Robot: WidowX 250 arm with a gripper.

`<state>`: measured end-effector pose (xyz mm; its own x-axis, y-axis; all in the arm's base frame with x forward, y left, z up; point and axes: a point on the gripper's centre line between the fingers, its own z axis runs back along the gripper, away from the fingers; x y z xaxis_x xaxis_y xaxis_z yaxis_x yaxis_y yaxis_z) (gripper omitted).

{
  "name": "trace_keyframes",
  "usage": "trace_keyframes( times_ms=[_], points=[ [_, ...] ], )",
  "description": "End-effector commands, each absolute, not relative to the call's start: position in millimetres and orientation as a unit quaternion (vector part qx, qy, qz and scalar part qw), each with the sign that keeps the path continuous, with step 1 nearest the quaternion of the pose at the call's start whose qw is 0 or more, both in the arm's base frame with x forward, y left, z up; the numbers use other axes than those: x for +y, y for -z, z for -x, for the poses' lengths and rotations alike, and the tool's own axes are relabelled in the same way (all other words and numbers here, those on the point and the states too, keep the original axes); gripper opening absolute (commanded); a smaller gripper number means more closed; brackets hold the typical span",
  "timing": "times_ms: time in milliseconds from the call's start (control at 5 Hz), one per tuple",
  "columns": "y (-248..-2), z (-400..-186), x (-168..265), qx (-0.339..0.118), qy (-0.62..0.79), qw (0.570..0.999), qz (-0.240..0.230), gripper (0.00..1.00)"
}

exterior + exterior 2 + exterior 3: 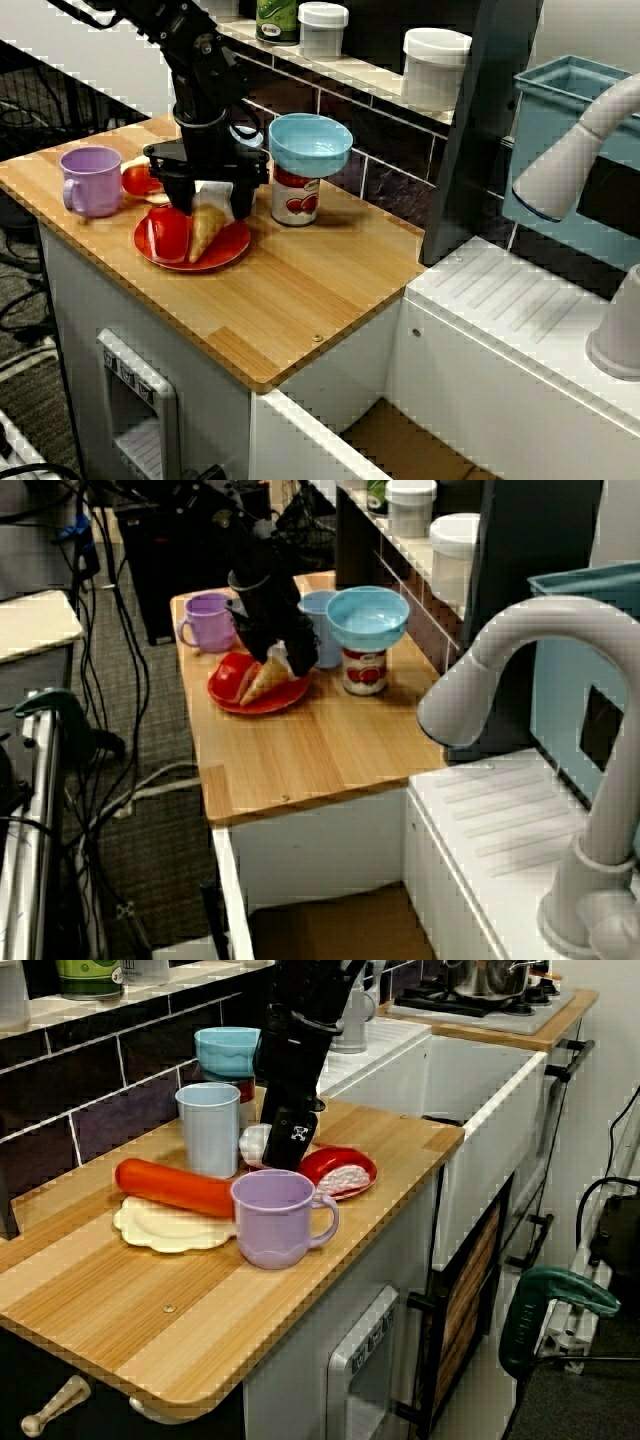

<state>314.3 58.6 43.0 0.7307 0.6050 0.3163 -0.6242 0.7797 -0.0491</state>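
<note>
Gripper and nearby containers on the wooden counter. In the view with the shelf, the black gripper (208,205) hung at a slight tilt over the red plate (228,256). Its fingers (178,198) stood apart, one on each side of the white upper end of the cone (205,232). Whether they pressed on the cone or merely straddled it could not be told from any view. The cone lay directly under the gripper, its wide end up between the fingers and its tip resting on the red plate. A red food piece (168,232) lay on the same plate, touching the cone and just below the gripper's near finger.

In that view the mug (90,180) stood near the gripper on its left. On its right, just beside it, was the can (295,200), which bore the blue bowl (310,145) level on its top. The bowl sat roughly as high as the gripper's wrist.

In the view from the mug end, a pale blue cup (208,1128) stood upright just beside the gripper on the wall side. Between the cup and the mug, a cream plate (150,1232) held a red sausage (175,1188) lying flat across it. White jars (435,65) stood on the shelf, well apart from the gripper.
</note>
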Motion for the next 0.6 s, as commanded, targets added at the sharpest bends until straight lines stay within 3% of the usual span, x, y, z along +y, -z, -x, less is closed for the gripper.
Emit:
trace_keyframes(
  times_ms=[0, 400],
  points=[
    [-57.3, -330.3, 70.5, -0.175, -0.336, 0.925, -0.021, 0.00],
    [-80.5, -324.1, 69.5, -0.176, -0.337, 0.925, 0.003, 0.00]
  ],
)
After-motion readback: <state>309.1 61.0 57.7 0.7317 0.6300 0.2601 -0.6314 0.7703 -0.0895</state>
